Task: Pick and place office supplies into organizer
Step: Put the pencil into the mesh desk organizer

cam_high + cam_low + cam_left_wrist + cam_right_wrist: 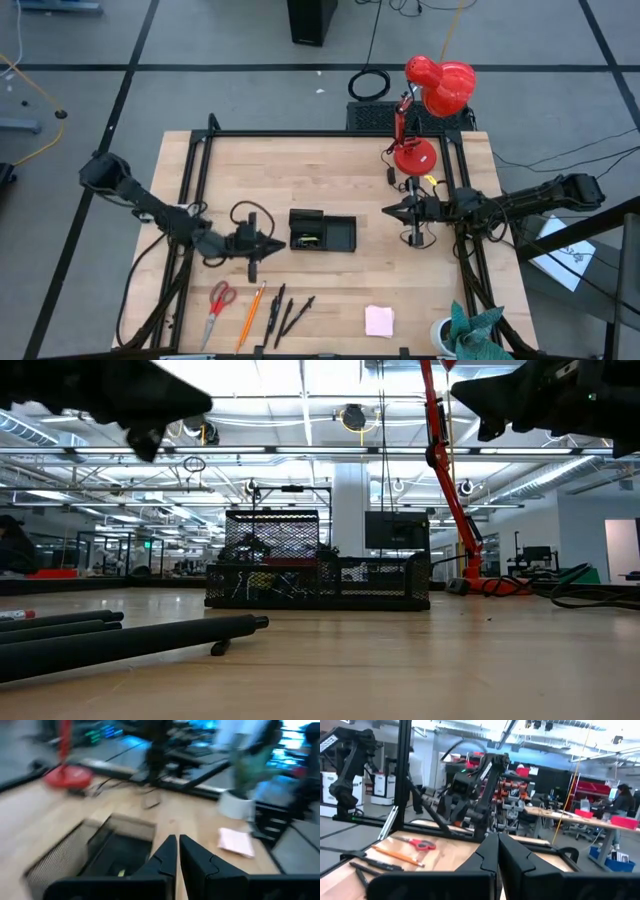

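Observation:
The black organizer (322,231) stands mid-table, with a small yellow-green piece (312,239) inside it. The red-handled scissors (220,300), the orange pencil (250,312) and the thin black pens (285,312) lie flat near the front edge. The pink note pad (379,320) lies to their right. My left gripper (272,243) hovers just left of the organizer (115,855), pointing at it, shut and holding nothing. My right gripper (388,210) hangs right of the organizer, pointing left, shut and holding nothing (497,845).
A red desk lamp (420,150) stands at the far right, its base close behind my right gripper. A white cup with a green plant (462,330) sits at the near right corner. A black frame (200,160) rims the table's far and side edges.

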`<state>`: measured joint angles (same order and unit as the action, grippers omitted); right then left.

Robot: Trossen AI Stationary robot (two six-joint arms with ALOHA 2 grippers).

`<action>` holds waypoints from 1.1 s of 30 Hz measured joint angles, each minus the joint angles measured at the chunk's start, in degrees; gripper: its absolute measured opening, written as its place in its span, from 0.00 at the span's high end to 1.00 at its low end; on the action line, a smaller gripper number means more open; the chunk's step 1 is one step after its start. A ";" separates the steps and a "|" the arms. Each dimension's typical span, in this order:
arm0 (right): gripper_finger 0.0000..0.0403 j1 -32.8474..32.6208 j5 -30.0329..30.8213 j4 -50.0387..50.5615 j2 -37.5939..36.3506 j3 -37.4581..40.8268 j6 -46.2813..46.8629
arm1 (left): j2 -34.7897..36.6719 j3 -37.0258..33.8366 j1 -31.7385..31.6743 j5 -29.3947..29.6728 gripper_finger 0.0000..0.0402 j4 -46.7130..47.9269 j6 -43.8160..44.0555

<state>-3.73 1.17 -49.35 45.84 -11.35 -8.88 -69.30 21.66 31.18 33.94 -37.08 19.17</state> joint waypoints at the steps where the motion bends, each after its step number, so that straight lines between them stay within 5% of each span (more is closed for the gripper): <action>1: 1.00 0.00 0.00 -0.44 0.00 0.00 0.04 | -0.73 0.88 2.21 3.71 0.94 2.25 2.47; 7: 1.00 -0.11 -0.01 -0.65 -0.11 0.00 2.21 | -6.34 14.08 14.19 19.07 0.94 20.85 11.84; 12: 0.99 -0.11 -0.02 -0.45 -0.10 0.00 2.39 | -12.67 28.64 18.89 22.14 0.94 40.40 25.17; 24: 0.99 -0.11 0.00 -0.10 -0.09 0.00 0.56 | -30.14 47.73 14.14 -3.87 0.94 83.18 69.38; 33: 0.99 -0.11 0.17 -0.18 -0.09 0.00 -1.27 | -32.54 48.25 9.16 -18.07 0.94 85.12 71.37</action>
<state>-3.84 1.34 -49.54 45.76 -11.35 -10.15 -101.84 69.91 40.34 15.88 48.04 90.55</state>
